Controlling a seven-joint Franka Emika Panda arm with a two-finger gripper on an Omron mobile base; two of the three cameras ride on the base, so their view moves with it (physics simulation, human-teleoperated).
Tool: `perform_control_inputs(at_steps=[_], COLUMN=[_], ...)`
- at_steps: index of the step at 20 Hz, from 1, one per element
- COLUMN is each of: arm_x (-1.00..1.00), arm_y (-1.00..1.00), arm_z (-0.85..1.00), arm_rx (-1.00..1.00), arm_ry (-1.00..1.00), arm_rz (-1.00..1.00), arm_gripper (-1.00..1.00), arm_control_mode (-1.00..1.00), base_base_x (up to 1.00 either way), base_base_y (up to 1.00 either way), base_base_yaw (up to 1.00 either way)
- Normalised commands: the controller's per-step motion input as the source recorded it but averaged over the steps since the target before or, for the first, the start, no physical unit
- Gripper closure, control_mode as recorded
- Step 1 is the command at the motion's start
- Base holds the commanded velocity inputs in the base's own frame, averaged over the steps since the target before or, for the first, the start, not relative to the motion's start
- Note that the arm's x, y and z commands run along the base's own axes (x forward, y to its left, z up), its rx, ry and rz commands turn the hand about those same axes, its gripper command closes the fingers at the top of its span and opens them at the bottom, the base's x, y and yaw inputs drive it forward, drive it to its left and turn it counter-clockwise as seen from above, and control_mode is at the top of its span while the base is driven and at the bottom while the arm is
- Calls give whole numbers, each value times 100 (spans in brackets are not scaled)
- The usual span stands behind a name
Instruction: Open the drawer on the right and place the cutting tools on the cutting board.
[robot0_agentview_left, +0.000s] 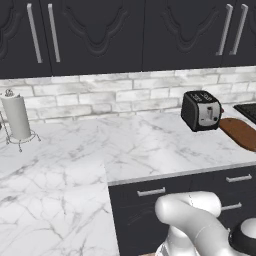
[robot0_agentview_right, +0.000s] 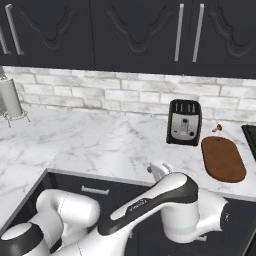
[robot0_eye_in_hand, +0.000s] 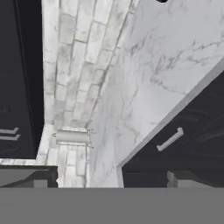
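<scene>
- You have the marble counter (robot0_agentview_left: 115, 145) spread across both base views, running from the 9 o'clock edge to the 3 o'clock edge, with a white brick wall (robot0_agentview_right: 125, 92) behind it and black upper cabinets (robot0_agentview_left: 125, 30) along 12 o'clock.
- Your white arm (robot0_agentview_right: 150, 205) fills the 6 o'clock part of the right base view and sits at 5 o'clock in the left base view, low in front of the counter edge.
- Below the counter edge you see black drawer fronts with short silver bar handles; one drawer front (robot0_agentview_left: 150, 205) sits at 6 o'clock in the left base view, and all of them look closed.
- The cutting board (robot0_agentview_right: 223, 158) lies flat on the counter at 3 o'clock in the right base view, reddish-brown with rounded ends, nothing resting on it.
- The toaster (robot0_agentview_right: 184, 122) stands upright just beside the board, toward the wall side, at about 2 o'clock.
- The paper towel roll (robot0_agentview_left: 16, 117) stands on its wire holder at 9 o'clock, well apart from the toaster.
- Your gripper (robot0_eye_in_hand: 111, 179) shows as two finger tips at 6 o'clock of the hand view, spread wide, with nothing between them.
- No cutting tools can be made out on the counter.
</scene>
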Motion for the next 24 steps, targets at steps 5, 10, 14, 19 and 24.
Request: perform_control_inputs(at_steps=[5,10,14,19,24], arm_x=[0,0,0,0,1], arm_y=[-3,-13,-15,-8,-10], arm_z=[-44,-43,-43,-41,-35], arm_rx=[0,0,0,0,0], arm_ry=[-4,-7,-6,-3,-2], arm_rz=[-1,0,0,0,0], arm_gripper=[-100,-100,-100,-100,-100], arm_control_mode=[-100,-100,-100,-100,-100], base_base_x=[0,0,0,0,0], base_base_y=[0,0,0,0,0], base_base_yaw=[0,0,0,0,0])
